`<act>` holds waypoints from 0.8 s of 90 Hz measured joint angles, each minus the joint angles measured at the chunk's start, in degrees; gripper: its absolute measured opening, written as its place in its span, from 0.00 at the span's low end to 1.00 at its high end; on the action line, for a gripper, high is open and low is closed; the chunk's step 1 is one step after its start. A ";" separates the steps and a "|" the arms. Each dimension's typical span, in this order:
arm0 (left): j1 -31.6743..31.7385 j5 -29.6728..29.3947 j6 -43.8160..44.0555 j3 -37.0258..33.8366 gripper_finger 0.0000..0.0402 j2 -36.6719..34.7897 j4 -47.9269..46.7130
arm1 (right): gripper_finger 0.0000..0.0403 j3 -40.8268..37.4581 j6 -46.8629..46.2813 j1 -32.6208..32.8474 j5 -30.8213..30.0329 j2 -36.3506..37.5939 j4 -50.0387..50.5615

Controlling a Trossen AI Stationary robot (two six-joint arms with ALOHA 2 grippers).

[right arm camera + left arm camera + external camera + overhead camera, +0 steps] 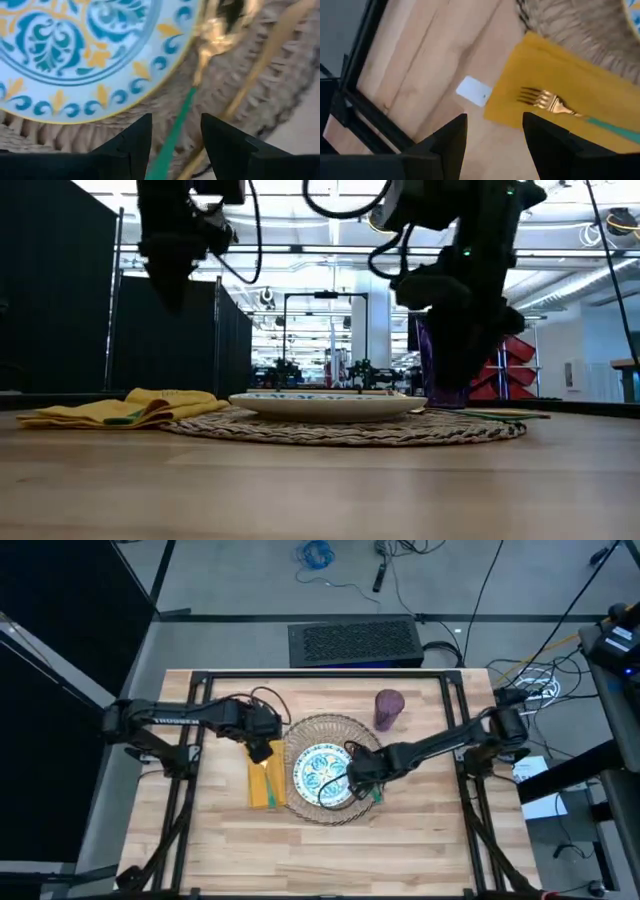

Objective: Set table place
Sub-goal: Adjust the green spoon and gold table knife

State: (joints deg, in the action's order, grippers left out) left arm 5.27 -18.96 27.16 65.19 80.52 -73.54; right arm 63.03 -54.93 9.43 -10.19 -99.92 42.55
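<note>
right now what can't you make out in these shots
- Spoon: bowl blurred in the right wrist view; the right gripper covers most of it in the high view.
- Fork: handle cut off by the left wrist view's edge.
- Cup: mostly hidden behind the right arm in the low view.
- White tag on the table: too small to read.

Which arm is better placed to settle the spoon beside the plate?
Right. The right gripper hovers open over the spoon on the mat, just beside the plate. The left gripper is over the napkin and fork.
</note>
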 joint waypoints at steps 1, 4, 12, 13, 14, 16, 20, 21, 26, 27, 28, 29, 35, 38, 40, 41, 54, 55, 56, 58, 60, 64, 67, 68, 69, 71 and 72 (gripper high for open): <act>-0.01 0.13 0.01 -0.30 0.44 -0.03 -0.09 | 0.39 0.10 0.09 0.00 -0.04 -0.23 0.09; -0.01 0.28 0.10 -1.09 0.44 -0.03 0.06 | 0.38 0.25 0.13 -0.03 -0.04 -0.67 0.05; 0.01 0.33 0.91 -3.15 0.44 -0.03 0.56 | 0.38 0.28 -0.04 -0.07 0.25 -1.34 0.54; 0.01 0.34 0.91 -3.35 0.44 -0.03 0.56 | 0.38 0.28 -0.08 -0.07 0.26 -1.38 0.68; 0.01 0.36 0.91 -3.53 0.44 -0.03 0.55 | 0.38 0.28 -0.12 -0.07 0.27 -1.42 0.83; 0.01 0.39 0.91 -3.80 0.44 -0.03 0.56 | 0.38 0.29 -0.19 -0.06 0.25 -1.48 1.09; 0.01 0.39 0.89 -4.14 0.44 -0.03 0.71 | 0.38 0.30 -0.25 -0.13 0.27 -1.59 1.74; 0.01 0.39 0.86 -4.22 0.44 -0.03 0.93 | 0.38 0.30 -0.27 -0.17 0.26 -1.60 1.98; 0.01 0.37 0.56 -4.53 0.44 -0.03 1.96 | 0.37 0.30 -0.42 -0.37 -0.18 -1.65 2.89; 0.01 0.36 0.52 -4.57 0.44 -0.03 2.18 | 0.37 0.30 -0.41 -0.41 -0.34 -1.70 2.92; 0.01 0.34 0.51 -4.60 0.44 -0.03 2.41 | 0.37 0.30 -0.40 -0.44 -0.50 -1.78 2.92; 0.01 0.30 0.42 -4.61 0.44 -0.03 2.69 | 0.36 0.32 -0.35 -0.54 -0.72 -1.87 2.91; 0.01 -0.16 -0.68 -4.62 0.44 -0.03 5.07 | 0.32 0.35 0.28 -1.25 -1.13 -2.76 2.86; 0.01 -0.16 -1.25 -4.61 0.44 -0.03 6.44 | 0.29 0.34 0.63 -1.74 -0.37 -3.37 2.48; 0.01 -0.15 -1.79 -4.60 0.44 -0.03 7.26 | 0.27 0.34 0.86 -2.01 0.44 -3.78 2.09; 0.01 -0.11 -2.02 -4.60 0.44 -0.03 7.63 | 0.26 0.34 0.95 -2.12 0.87 -4.00 1.93; 0.01 0.85 -3.82 -4.60 0.44 -0.03 9.96 | 0.16 0.45 1.47 -2.34 2.80 -5.31 0.13; 0.01 0.87 -3.89 -4.60 0.44 -0.03 10.00 | 0.16 0.45 1.46 -2.34 2.78 -5.31 0.05; 0.01 0.87 -3.96 -4.60 0.44 -0.03 10.03 | 0.15 0.45 1.43 -2.34 2.76 -5.32 -0.02; 0.01 0.87 -4.01 -4.60 0.44 -0.03 10.08 | 0.14 0.43 1.30 -2.34 2.75 -5.33 -0.18; 0.01 0.86 -4.07 -4.60 0.44 -0.03 10.07 | 0.13 0.45 1.11 -2.34 2.73 -5.33 -0.32; 0.01 0.80 -4.48 -4.60 0.44 -0.03 10.07 | 0.12 0.45 0.78 -2.51 2.81 -5.33 -0.40; 0.01 0.80 -5.23 -4.60 0.44 -0.03 10.06 | 0.11 0.45 0.69 -2.80 3.12 -5.33 -0.41; 0.01 0.80 -5.28 -4.60 0.44 -0.03 10.06 | 0.10 0.45 0.62 -2.90 3.27 -5.33 -0.42; 0.01 0.80 -5.38 -4.60 0.44 -0.03 10.06 | 0.10 0.45 0.48 -3.01 3.46 -5.33 -0.44; 0.01 0.79 -5.53 -4.60 0.44 -0.03 10.07 | 0.09 0.45 0.15 -3.19 3.86 -5.33 -0.47; 0.01 0.78 -5.54 -4.60 0.44 -0.03 10.08 | 0.08 0.45 -0.05 -3.29 4.07 -5.33 -0.48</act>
State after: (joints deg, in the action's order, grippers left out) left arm 5.28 -18.17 21.62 60.60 80.49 -63.46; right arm 63.48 -54.98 6.14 -6.12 -105.25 42.07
